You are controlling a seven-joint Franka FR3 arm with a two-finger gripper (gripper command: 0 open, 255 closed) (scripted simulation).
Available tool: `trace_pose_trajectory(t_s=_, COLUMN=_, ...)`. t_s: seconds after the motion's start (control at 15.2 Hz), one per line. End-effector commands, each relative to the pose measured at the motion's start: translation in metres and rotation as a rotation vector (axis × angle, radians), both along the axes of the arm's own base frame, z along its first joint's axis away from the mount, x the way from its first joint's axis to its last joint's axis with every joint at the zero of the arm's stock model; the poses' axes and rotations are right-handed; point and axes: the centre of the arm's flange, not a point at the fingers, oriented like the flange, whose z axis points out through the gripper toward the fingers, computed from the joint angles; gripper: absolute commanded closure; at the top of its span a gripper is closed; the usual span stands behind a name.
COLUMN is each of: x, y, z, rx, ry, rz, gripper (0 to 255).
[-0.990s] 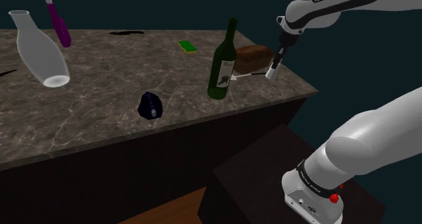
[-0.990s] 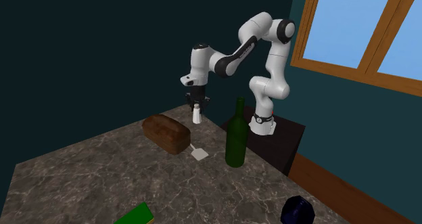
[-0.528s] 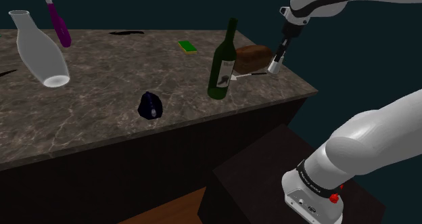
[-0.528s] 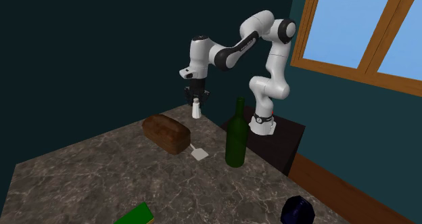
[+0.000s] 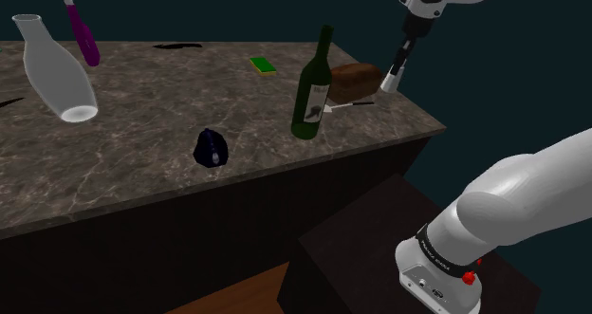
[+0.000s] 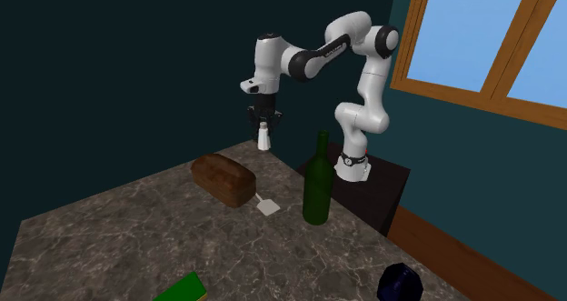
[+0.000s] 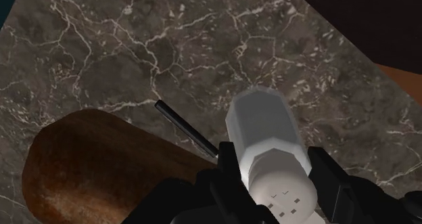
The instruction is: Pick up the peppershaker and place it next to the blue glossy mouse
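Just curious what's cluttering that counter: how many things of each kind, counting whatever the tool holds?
Bottles: 2 (green wine bottle, purple bottle)
Clear carafe: 1
Bread loaf: 1
Pepper shaker: 1, in the tool
Dark blue mouse: 1
Green sponge: 1
Spatula: 1
Total: 8, leaving out unidentifiable dark shapes.

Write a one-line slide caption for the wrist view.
Black gripper clasps a white pepper shaker above a dark marbled countertop where a brown loaf lies.

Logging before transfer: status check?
End effector shut on white pepper shaker, held above counter near bread loaf. Dark blue mouse sits on counter. Green wine bottle stands roughly between them.
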Motion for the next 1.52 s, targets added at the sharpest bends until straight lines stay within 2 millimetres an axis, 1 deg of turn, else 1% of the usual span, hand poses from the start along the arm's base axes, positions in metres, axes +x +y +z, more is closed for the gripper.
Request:
trace_pose_trajectory(t_s=0.0, x=0.001, y=0.0, z=0.01, rx=0.0, ry=0.0, rz=0.0, gripper=255)
trace_pose_trajectory(t_s=0.46, x=0.001, y=0.0, z=0.047, rx=0.0, ry=0.0, rz=0.0, gripper=255)
trace_pose_trajectory(t_s=0.53, x=0.001, y=0.0, z=0.048, rx=0.0, ry=0.0, rz=0.0, gripper=255)
trace_pose_trajectory(t_s=1.45, x=0.003, y=0.184, z=0.049, rx=0.0, ry=0.0, rz=0.0, gripper=255)
